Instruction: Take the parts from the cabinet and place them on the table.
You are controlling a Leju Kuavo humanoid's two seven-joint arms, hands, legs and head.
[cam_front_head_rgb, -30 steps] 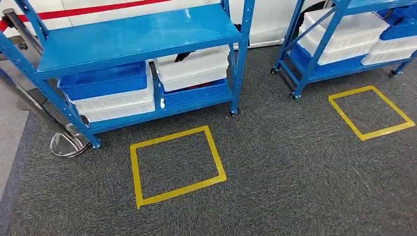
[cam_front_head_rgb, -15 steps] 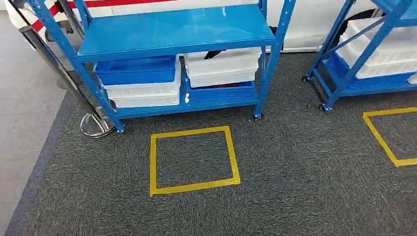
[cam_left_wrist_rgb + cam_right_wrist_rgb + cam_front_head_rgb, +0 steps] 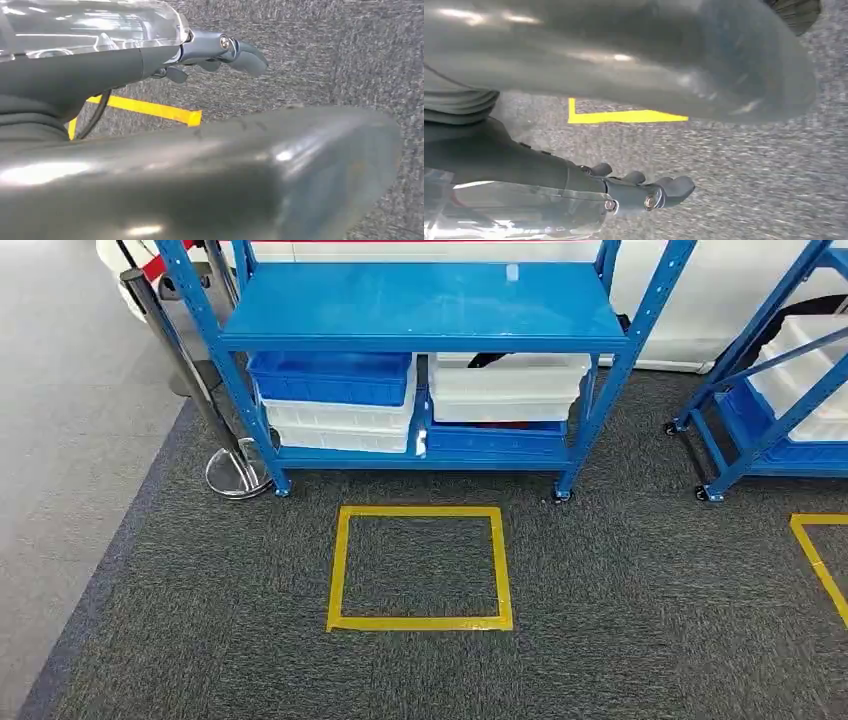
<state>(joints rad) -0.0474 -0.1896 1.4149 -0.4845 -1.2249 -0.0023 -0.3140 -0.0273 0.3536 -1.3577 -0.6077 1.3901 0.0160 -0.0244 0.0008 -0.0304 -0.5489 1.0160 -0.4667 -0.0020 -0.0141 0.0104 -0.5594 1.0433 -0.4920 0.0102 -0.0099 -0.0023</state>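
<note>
A blue steel shelving unit [image 3: 420, 310] on castors stands squarely beyond a yellow tape square [image 3: 420, 568] on grey carpet, the square apparently marking where the robot is to stand. The lower shelf stores stacked moulded plastic bins, a blue bin [image 3: 330, 378] over white ones and a white bin [image 3: 505, 390] over a blue one, presumably holding the parts; no part is visible from this angle. A chrome stanchion base [image 3: 237, 472] sits beside the left post. The left hand [image 3: 220, 52] and right hand [image 3: 644, 192] hang over the carpet holding nothing, fingers loosely apart as far as the wrist views allow.
</note>
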